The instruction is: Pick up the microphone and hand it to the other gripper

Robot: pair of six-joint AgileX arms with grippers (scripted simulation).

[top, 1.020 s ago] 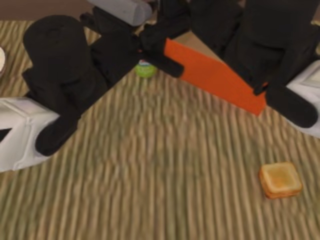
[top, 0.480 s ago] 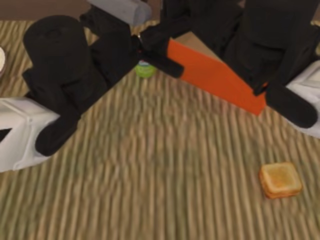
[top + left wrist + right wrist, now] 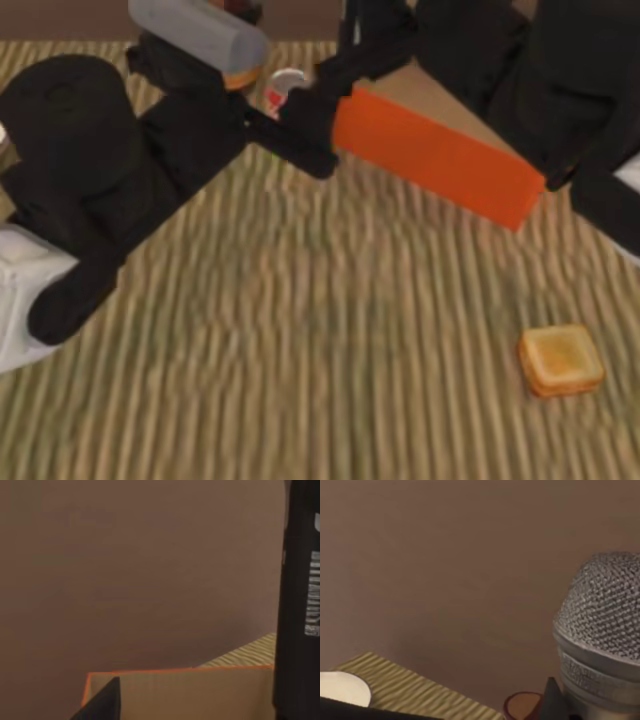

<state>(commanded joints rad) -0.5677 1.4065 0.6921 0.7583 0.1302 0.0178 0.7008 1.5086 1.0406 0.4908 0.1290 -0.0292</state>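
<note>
1. Jaws. The left gripper [image 3: 292, 142] and the right gripper [image 3: 312, 84] meet tip to tip at about 12 o'clock on the table, a little left of centre. No view shows whether either set of jaws is closed on anything; I cannot tell for either one.

2. Task object. The small handheld microphone with a slim black handle and a rounded grey-silver mesh head [image 3: 600, 630] stands upright. Its head lies close before the right wrist camera, and its black handle [image 3: 299, 600], marked with grey lettering, runs vertically close before the left wrist camera. In the top view a silver-grey crescent with a fleck of red shows between the two grippers; what it belongs to cannot be told.

3. Arm pose. The left arm reaches in from 8 o'clock, black links stretched diagonally toward 12, with a grey rounded block [image 3: 195, 30] over its wrist. The right arm comes in from 2 o'clock, angled down toward the same point.

4. Surroundings. A long orange-sided box with a tan inside [image 3: 440, 155] lies just beside the right gripper, running toward 2 o'clock. A square golden toasted sandwich [image 3: 560, 360] sits well apart at 4 o'clock. The table carries a striped straw-coloured mat [image 3: 320, 330].
</note>
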